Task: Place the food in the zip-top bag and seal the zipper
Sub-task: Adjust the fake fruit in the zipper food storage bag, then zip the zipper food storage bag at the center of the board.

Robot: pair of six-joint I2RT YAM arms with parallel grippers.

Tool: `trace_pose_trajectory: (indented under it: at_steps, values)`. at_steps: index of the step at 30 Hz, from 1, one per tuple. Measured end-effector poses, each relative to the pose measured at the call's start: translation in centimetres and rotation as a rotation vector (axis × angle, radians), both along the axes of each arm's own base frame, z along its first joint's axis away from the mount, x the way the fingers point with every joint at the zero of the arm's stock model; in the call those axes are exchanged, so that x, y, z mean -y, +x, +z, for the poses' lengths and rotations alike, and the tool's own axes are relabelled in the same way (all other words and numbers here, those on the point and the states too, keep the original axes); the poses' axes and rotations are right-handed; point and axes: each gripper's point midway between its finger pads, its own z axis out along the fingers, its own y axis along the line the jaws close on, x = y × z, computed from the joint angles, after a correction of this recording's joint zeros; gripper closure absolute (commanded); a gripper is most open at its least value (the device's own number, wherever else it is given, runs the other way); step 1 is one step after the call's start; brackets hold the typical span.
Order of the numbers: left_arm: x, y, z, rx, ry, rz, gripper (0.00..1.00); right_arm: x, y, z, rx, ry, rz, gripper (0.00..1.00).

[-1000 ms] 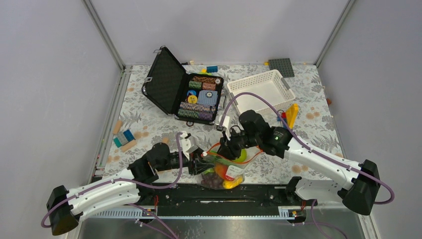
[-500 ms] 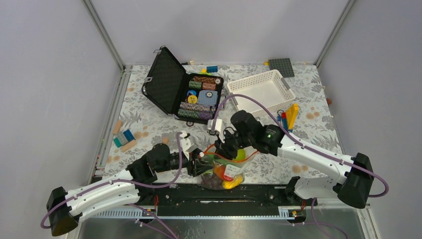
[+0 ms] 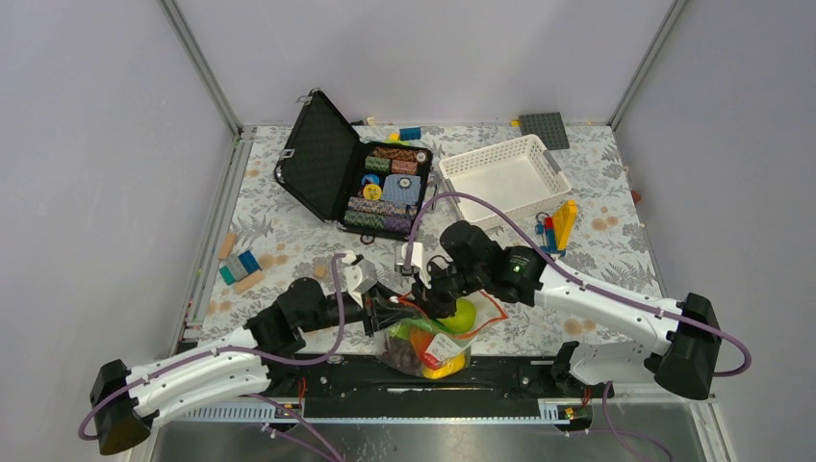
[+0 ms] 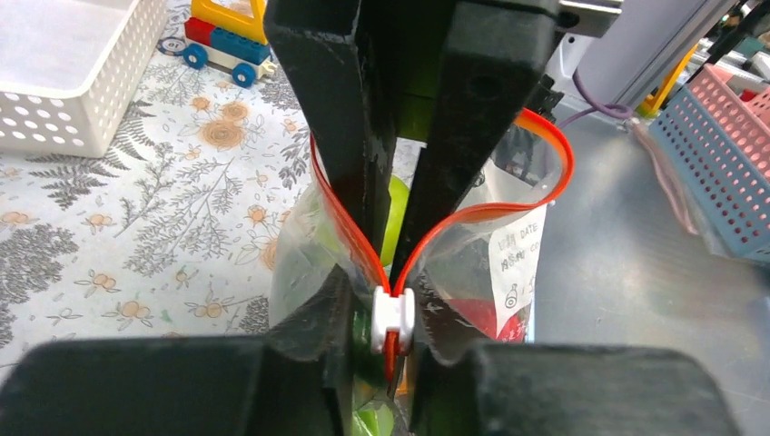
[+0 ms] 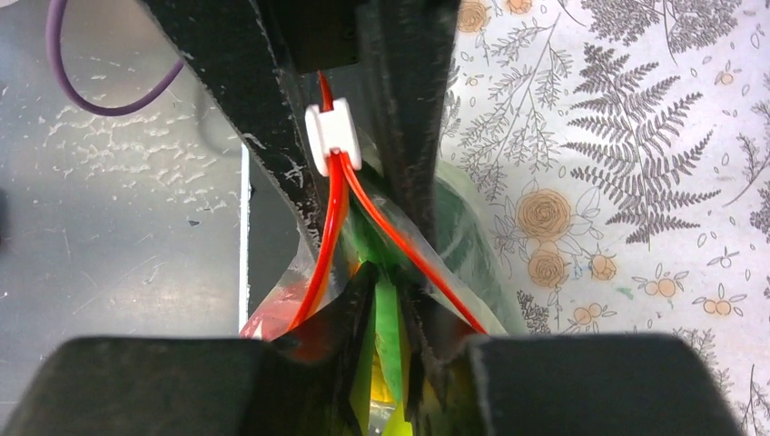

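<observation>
The clear zip-top bag (image 3: 438,342) hangs at the table's near edge between both grippers. It holds the food: a green pear (image 3: 465,315), an orange piece (image 3: 420,339), dark grapes (image 3: 402,356) and a yellow piece (image 3: 441,364). My left gripper (image 3: 393,313) is slightly open at the bag's corner, a finger on each side of the white slider (image 4: 392,320). The red-orange zipper (image 4: 545,150) splits there into an open loop. My right gripper (image 3: 430,296) is shut, its fingers (image 4: 336,118) inside that loop with the tips at the slider (image 5: 331,134).
An open black case (image 3: 390,188) with chip stacks and a white lattice basket (image 3: 505,173) stand behind. Toy bricks (image 3: 563,223) lie to the right and small blocks (image 3: 239,268) to the left. The black front rail (image 3: 500,377) runs just below the bag.
My right gripper has moved left to the slider, close to the left gripper. The bag's mouth loop now spreads out to the right.
</observation>
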Motion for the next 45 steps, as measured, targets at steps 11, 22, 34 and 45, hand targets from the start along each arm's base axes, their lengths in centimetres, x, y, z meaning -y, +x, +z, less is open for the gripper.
trace_pose_trajectory:
  at_steps: [11,22,34,45]
  values:
    - [0.0,0.8,0.0,0.015,0.013,0.026,1.0,3.8,1.2,3.0,0.192,0.037,-0.14,0.33]
    - [0.0,0.7,0.3,0.037,0.017,0.017,1.0,4.4,0.6,6.9,0.337,0.158,-0.051,0.12]
    - [0.4,0.6,0.9,0.045,0.037,-0.006,1.0,0.5,2.0,4.4,0.285,0.029,0.06,0.58]
    - [-0.5,0.5,1.2,0.065,0.038,0.012,0.64,1.6,1.2,3.6,0.26,-0.016,0.089,1.0]
